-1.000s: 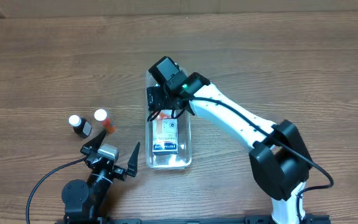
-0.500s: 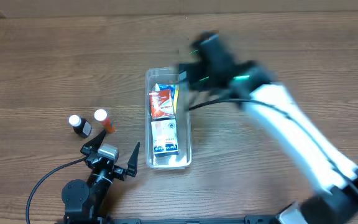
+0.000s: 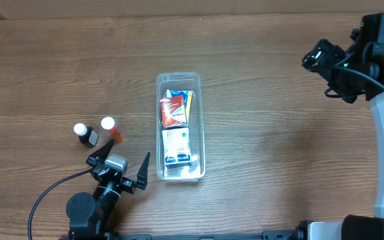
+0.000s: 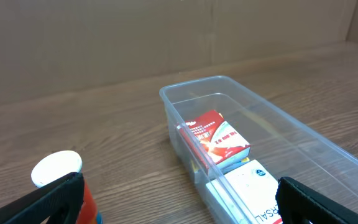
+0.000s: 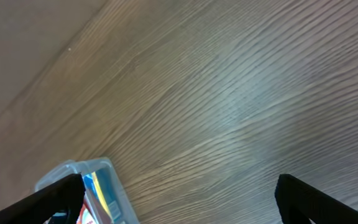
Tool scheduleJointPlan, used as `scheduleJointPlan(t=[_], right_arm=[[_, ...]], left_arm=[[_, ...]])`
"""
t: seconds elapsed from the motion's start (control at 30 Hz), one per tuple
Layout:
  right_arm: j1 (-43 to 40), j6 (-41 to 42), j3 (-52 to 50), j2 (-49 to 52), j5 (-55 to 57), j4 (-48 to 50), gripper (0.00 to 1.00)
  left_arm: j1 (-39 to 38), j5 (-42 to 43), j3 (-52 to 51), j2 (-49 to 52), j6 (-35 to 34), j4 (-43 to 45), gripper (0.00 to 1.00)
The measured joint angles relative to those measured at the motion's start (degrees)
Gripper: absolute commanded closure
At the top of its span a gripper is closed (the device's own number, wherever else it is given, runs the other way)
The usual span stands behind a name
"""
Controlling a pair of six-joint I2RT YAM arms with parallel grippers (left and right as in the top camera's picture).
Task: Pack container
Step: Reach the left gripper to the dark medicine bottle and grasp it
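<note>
Here, the container [image 3: 178, 76] lies lengthwise in the middle of your wood-grain table [image 3: 279, 167], part packed. A red box [image 3: 173, 110] sits toward its far end with a blue-and-yellow box [image 3: 188, 100] tucked beside it, and a white box [image 3: 177, 145] fills the near half. Out on the table, just beside each other and near your left gripper [image 3: 121, 161], stand a black bottle [image 3: 82, 133] and an orange bottle [image 3: 112, 129], both white-capped. Judging by that, they are what is left to go in, and the space for them looks tight. Your left gripper rests spread wide and empty at the near edge. Your right gripper [image 3: 327, 73] hangs well apart at the far right, its jaws likewise parted with nothing between them. A plain brown panel [image 4: 104, 37] backs the table; the rest of the room is out of view.
</note>
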Motion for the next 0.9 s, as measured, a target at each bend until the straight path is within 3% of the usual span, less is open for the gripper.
scheduleJointPlan(t=[0.2, 0.37, 0.6, 0.73, 0.9], right_arm=[[-0.2, 0.0, 0.0, 0.0, -1.5, -0.1, 0.00], [-0.2, 0.0, 0.0, 0.0, -1.7, -0.6, 0.00], [-0.2, 0.0, 0.0, 0.0, -1.9, -0.6, 0.00], [-0.3, -0.1, 0.0, 0.0, -1.9, -0.6, 0.00], [-0.2, 0.0, 0.0, 0.0, -1.9, -0.7, 0.00]], left_arm=[[0.0, 1.0, -0.2, 0.0, -1.3, 2.0, 0.00], [0.0, 0.5, 1.1, 0.0, -7.6, 2.3, 0.00], [0.0, -7.3, 16.4, 2.3, -14.7, -6.1, 0.00], [0.0, -14.8, 30.7, 12.0, -16.1, -14.9, 0.00], [0.0, -22.6, 48.1, 34.7, -13.0, -28.1, 0.00]])
